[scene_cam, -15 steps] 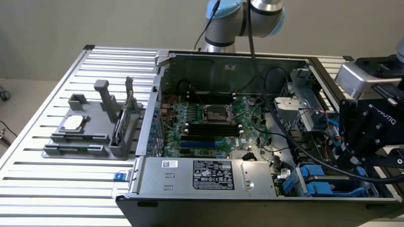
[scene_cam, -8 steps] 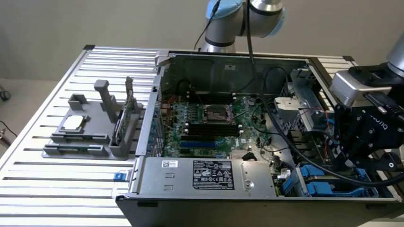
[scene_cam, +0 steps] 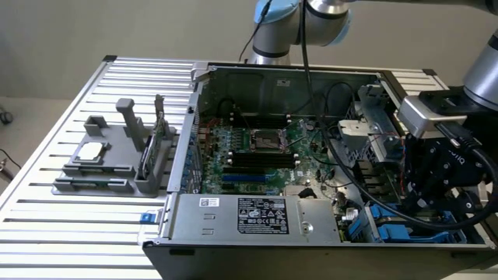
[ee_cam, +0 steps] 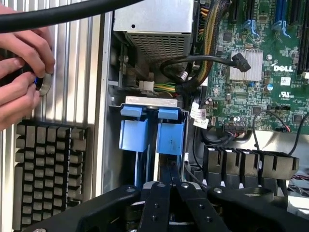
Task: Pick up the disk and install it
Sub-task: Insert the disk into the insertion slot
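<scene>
The gripper (ee_cam: 170, 168) is being held low inside the open computer case (scene_cam: 181, 175), at the corner on the exterior view's right, over the drive bay. Its fingers (ee_cam: 160, 193) are being shown drawn together, clenched, with the tips meeting just short of a blue carrier end. Whether the tips are touching it cannot be told.

The disk (ee_cam: 170, 137) is being seen end-on in the drive bay, standing on edge, with mostly its blue carrier frame showing. It is being flanked by a second blue carrier (ee_cam: 133, 135) just beside it, on the side away from the motherboard (ee_cam: 260, 63). The bay is being bordered by the grey power supply (scene_cam: 257, 216), whose label is being shown facing up along the case's near edge in the exterior view.

A thick black cable (ee_cam: 72, 12) is being run across the wrist view from the arm.

Outside the case wall, a person's hand (ee_cam: 21, 53) is being held over the slatted metal table (scene_cam: 93, 245), and a small round metal part (ee_cam: 46, 84) is being pinched in its fingers. A dark keyboard (ee_cam: 48, 174) is being rested on the table near that hand.

On the exterior view's left, a grey fixture (scene_cam: 109, 175) is being stood on the table, well apart from the gripper, with a small square chip (scene_cam: 90, 151) lying on it.
</scene>
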Controlling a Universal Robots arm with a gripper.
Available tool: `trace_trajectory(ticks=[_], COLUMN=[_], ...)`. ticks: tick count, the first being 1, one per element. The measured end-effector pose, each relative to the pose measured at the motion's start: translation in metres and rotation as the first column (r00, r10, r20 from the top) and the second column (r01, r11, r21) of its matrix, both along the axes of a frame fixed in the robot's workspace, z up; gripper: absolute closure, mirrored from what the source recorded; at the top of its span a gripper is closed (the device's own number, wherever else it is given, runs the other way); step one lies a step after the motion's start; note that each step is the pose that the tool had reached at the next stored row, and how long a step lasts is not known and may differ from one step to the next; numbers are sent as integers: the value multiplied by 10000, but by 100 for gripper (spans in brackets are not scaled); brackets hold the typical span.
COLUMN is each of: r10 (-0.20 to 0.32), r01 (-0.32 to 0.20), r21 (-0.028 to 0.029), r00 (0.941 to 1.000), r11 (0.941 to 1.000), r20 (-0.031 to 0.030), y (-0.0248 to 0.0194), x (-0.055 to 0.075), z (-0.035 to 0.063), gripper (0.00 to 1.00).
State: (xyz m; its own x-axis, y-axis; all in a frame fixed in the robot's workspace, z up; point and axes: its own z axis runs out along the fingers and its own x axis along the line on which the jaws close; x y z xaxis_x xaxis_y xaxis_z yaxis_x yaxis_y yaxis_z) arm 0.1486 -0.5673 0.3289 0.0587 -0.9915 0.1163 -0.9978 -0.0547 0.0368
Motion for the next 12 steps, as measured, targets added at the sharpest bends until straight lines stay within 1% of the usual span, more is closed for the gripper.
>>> trace_trajectory(ticks=[4, 6, 8, 10, 12], r10=[5, 5, 4, 3, 5], r01=[-5, -5, -4, -3, -5], r21=[-32, -17, 13, -13, -13], r00=[10000, 10000, 10000, 10000, 10000], r11=[10000, 10000, 10000, 10000, 10000], r20=[-1, -30, -70, -89, -99], y=[6, 7, 7, 5, 5], x=[11, 17, 17, 16, 10], z=[-55, -54, -10, 53, 109], gripper=[89, 89, 89, 89, 89])
